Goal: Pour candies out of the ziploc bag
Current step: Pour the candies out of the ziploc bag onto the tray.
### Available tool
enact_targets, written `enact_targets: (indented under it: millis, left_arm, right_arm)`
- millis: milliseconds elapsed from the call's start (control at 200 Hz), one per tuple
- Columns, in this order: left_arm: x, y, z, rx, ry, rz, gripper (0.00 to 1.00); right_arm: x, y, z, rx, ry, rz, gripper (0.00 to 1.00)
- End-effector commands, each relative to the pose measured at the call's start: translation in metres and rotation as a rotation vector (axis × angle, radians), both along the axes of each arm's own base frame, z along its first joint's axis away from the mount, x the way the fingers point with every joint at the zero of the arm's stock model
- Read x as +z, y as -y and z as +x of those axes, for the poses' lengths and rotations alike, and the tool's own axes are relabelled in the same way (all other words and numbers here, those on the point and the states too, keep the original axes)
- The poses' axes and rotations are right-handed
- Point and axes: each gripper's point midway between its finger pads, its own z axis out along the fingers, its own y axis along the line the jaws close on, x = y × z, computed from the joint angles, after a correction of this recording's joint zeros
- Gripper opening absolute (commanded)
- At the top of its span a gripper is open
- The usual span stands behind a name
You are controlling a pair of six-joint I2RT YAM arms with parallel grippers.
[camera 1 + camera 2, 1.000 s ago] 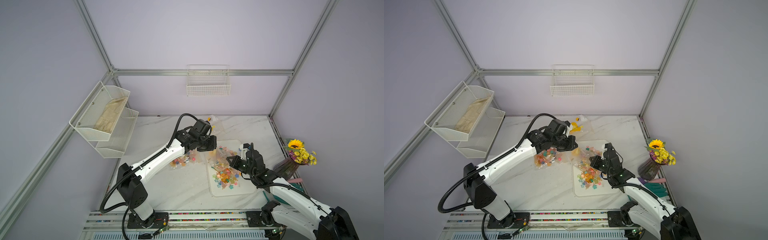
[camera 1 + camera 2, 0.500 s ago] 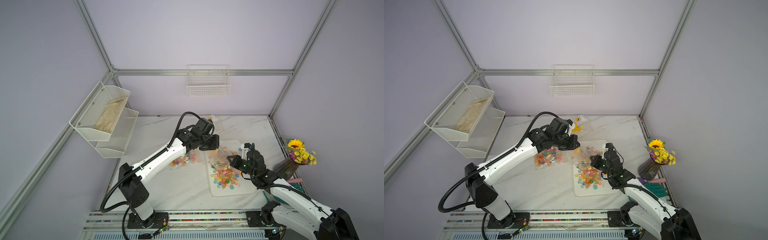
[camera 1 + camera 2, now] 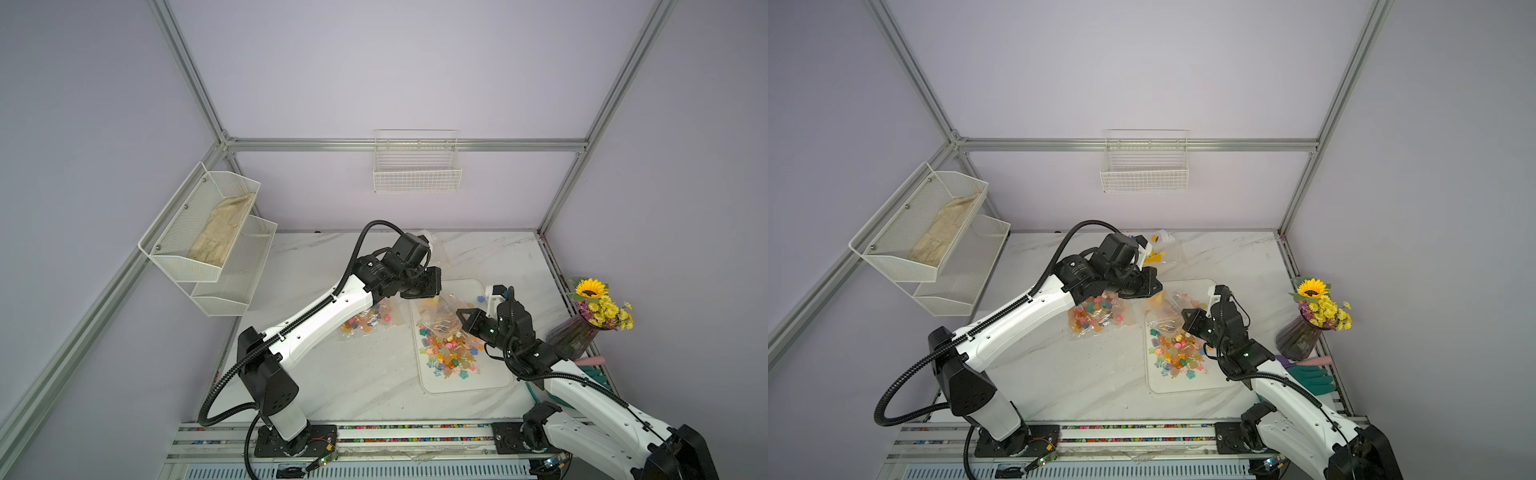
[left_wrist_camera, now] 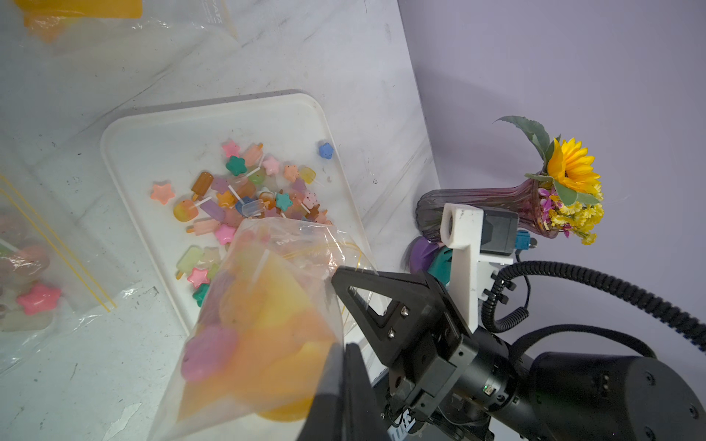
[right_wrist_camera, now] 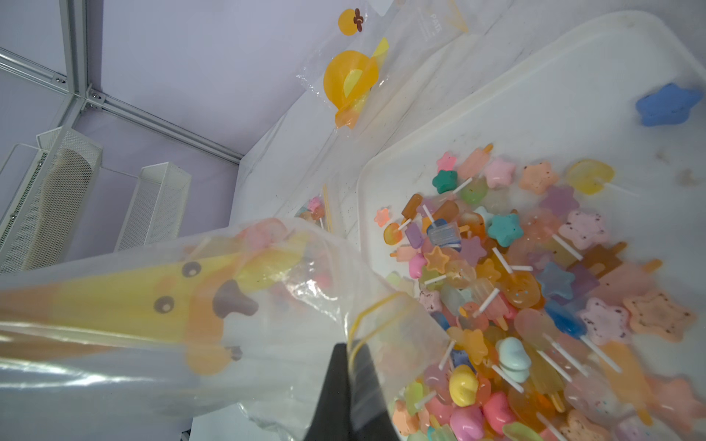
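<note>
Over white tray [image 3: 465, 384] at 12 o'clock | left gripper [image 4: 342, 349] and right gripper [image 5: 347, 351] clenched ziploc bag [image 3: 442, 309] | candies [image 3: 446, 353] mostly lay on tray, some apparently inside | I feared mouth pinch slipping, sweets spilling past 9 o'clock rim

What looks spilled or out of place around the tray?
One blue star-shaped candy lies apart from the colourful candy pile, near the white plastic tray's far corner, though still on the tray. No loose candies show on the marble table.
</note>
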Motion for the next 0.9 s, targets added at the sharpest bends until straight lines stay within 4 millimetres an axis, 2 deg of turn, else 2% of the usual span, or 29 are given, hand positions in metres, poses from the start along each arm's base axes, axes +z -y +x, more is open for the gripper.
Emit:
enact_targets:
  millis: [0,235,475,660,775,895]
  left_arm:
    - [0.081,0.004,0.013,0.013,0.185,-0.143,0.0]
    - [0.078,0.007,0.014,0.009,0.182,-0.137,0.0]
    - [0.063,0.014,0.018,-0.005,0.157,-0.121,0.0]
    - [0.055,0.014,0.02,-0.006,0.16,-0.106,0.0]
    - [0.048,0.015,0.021,-0.02,0.164,-0.091,0.0]
    - [0.038,0.015,0.021,-0.055,0.19,-0.05,0.0]
  right_arm:
    - [-0.023,0.017,-0.005,-0.058,-0.083,-0.076,0.0]
    - [-0.017,0.021,-0.005,-0.076,-0.066,-0.079,0.0]
    - [-0.018,0.022,-0.006,-0.083,-0.074,-0.083,0.2]
    - [-0.008,0.028,-0.007,-0.106,-0.054,-0.089,0.32]
    - [0.011,0.031,-0.007,-0.118,-0.022,-0.084,0.36]
    - [0.05,0.038,-0.007,-0.145,0.051,-0.082,0.39]
